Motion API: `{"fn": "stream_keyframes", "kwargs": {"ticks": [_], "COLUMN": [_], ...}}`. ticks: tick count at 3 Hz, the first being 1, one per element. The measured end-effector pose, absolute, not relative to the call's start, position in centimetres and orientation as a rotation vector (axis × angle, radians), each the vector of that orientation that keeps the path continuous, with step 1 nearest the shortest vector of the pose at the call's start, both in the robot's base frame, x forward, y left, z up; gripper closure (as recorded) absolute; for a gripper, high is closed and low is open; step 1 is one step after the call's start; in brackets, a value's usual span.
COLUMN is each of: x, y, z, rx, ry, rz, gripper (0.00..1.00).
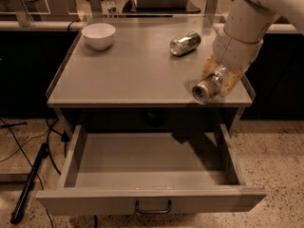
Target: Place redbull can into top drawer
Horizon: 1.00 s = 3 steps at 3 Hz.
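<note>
1. Far left of the tabletop [128, 75]: one white bowl [98, 34], upright near the back corner. It sits well apart from the work, likely just a bystander.
2. Below the tabletop: the top drawer [85, 204] is pulled fully out with its interior bare, so it looks ready to receive. One dark bar handle [153, 207] sits at the middle of the front panel.
3. Right of centre, towards the back: one stubby greenish can [185, 43] lies on its side on the tabletop. Nothing is touching it and it is not the target.
4. Right front edge: one gripper [219, 78] hangs at the tabletop's lip. Its yellowish fingers [233, 82] are closed around the redbull can [208, 88].
5. The redbull can is held lying over, silver end pointing forward and down. It is off the surface, poking past the tabletop edge above the drawer's right rear corner. Judged reason: carried sideways so it can be lowered straight into the opening.
6. Tally: two cans, one bowl, one open drawer, one arm [242, 32].
</note>
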<state>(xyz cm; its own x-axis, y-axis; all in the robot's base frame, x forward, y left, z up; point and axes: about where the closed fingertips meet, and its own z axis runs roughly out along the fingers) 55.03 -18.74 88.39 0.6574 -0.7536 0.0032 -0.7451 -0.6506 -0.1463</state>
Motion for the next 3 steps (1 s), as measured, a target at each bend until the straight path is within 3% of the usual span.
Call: {"fn": "stream_keyframes", "kwargs": {"ticks": [1,2,3], "x": [51.4,51.9,51.4], "y": [-18.8,-18.6,-19.0], "z": [90.1,90.1,88.6], "rx": [-2.581,-2.59,-2.558], "ry": [1.388,1.372,1.376], "rz": [-0.067,-0.08,0.059], "gripper": [1.0,1.0,1.0]}}
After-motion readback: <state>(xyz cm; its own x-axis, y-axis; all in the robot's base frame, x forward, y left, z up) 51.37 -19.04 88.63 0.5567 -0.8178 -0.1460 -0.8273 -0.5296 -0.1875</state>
